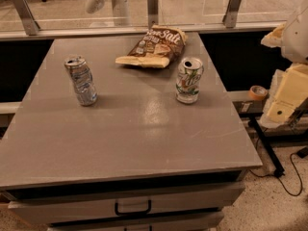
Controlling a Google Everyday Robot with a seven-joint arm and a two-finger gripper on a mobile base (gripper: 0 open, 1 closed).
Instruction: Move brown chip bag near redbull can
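One gripper point(284, 97) hangs off the right side of the desk point(144, 143), beyond its edge and clear of everything on it. It grasps nothing, and it is wide open.

Closest to it, going inward over the desk, stands a white-and-green can point(189, 80), upright. Past that can, farther from the gripper and toward the far rail, the brown chip bag point(153, 46) lies flat with its lettered end pointing away. It is near the white-and-green can but apart from it. Farthest from the gripper, on the opposite side of the desk, is the redbull can point(82, 81), dented and leaning a little, well apart from the bag.

The reach for the bag looks not yet begun. To do it well, the gripper should travel high over the white-and-green can, since that can sits almost on the direct line to the bag. It should then come down from above onto a raised fold of the crinkly film, where a pinch can catch. A flat patch would likely slip. After a clear lift, the bag should cross the desk and settle just beside the leaning can without brushing it, as that can looks easy to topple.
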